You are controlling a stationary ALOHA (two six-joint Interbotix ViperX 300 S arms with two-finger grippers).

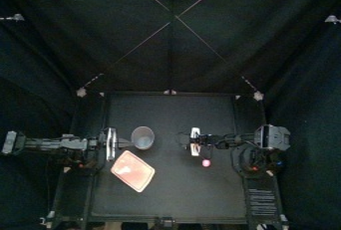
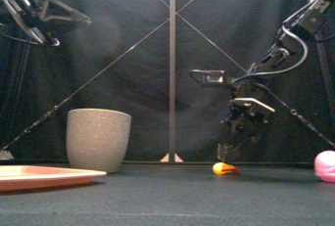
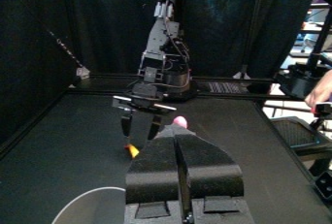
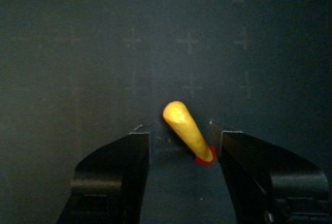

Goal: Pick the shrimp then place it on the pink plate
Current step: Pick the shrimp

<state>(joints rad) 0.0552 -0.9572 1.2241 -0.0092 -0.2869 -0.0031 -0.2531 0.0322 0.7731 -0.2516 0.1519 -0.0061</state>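
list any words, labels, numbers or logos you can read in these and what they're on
No readable text in any view.
grey cup: plain speckled side, no print.
pink plate: plain, no label.
shrimp: no marks.
pink toy: only partly in view, no marks visible.
table: bare black top, no writing visible.

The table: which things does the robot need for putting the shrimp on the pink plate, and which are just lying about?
Needed: shrimp, pink plate, right gripper, open over the shrimp.
Lying about: grey cup, pink toy, resting left gripper, shut.
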